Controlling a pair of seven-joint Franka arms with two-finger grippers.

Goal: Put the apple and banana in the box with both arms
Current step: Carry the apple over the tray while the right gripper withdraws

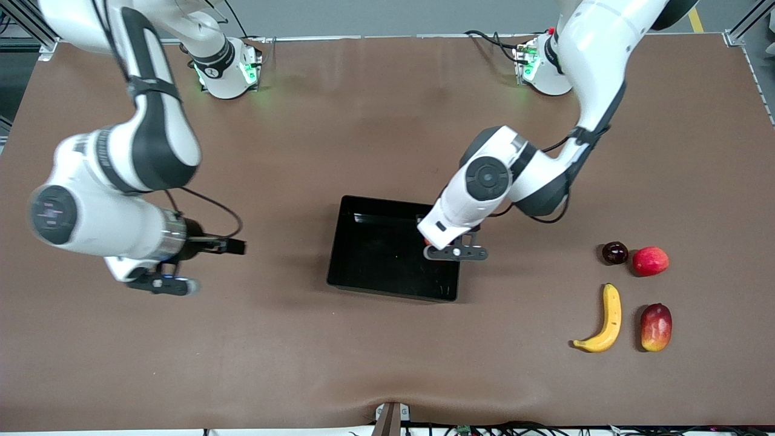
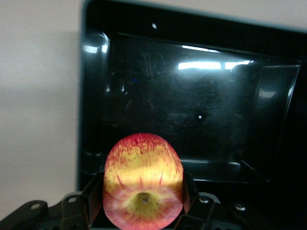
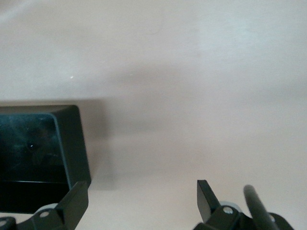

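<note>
My left gripper (image 1: pixel 445 251) is shut on the apple (image 2: pixel 143 182), a red fruit with yellow streaks gripped between both fingers (image 2: pixel 93 199). It hangs over the edge of the black box (image 1: pixel 381 254) at the left arm's end. In the left wrist view the box (image 2: pixel 192 110) lies below the apple with nothing in it. The banana (image 1: pixel 608 318) lies on the table toward the left arm's end, apart from both grippers. My right gripper (image 1: pixel 160 281) is open over bare table toward the right arm's end. In the right wrist view nothing sits between the right gripper's (image 3: pixel 141 191) fingers, and a box corner (image 3: pixel 72 139) shows.
Beside the banana lies an oblong red-yellow fruit (image 1: pixel 656 327). Farther from the front camera sit a smooth pinkish-red round fruit (image 1: pixel 650 261) and a small dark round fruit (image 1: pixel 614 252). Brown table surface surrounds the box.
</note>
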